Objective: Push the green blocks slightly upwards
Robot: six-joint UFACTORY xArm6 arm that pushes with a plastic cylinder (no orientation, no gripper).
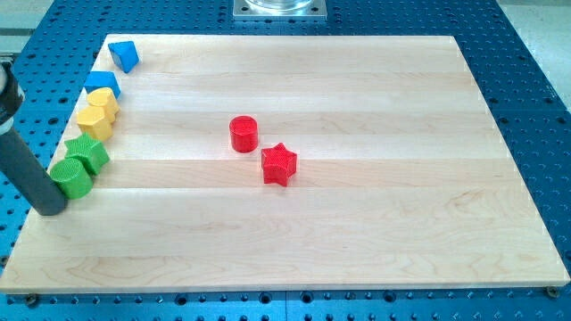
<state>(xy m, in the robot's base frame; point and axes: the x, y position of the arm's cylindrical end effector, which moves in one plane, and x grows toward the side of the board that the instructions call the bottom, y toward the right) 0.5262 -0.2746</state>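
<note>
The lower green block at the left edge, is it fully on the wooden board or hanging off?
On the board: the green cylinder rests on the wood beside its left edge.

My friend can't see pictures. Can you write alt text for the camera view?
A dark rod's tip sits at the view's left board edge, just left of two green blocks. Yellow blocks and blue blocks line that edge above; a red cylinder and red star sit mid-board.
</note>
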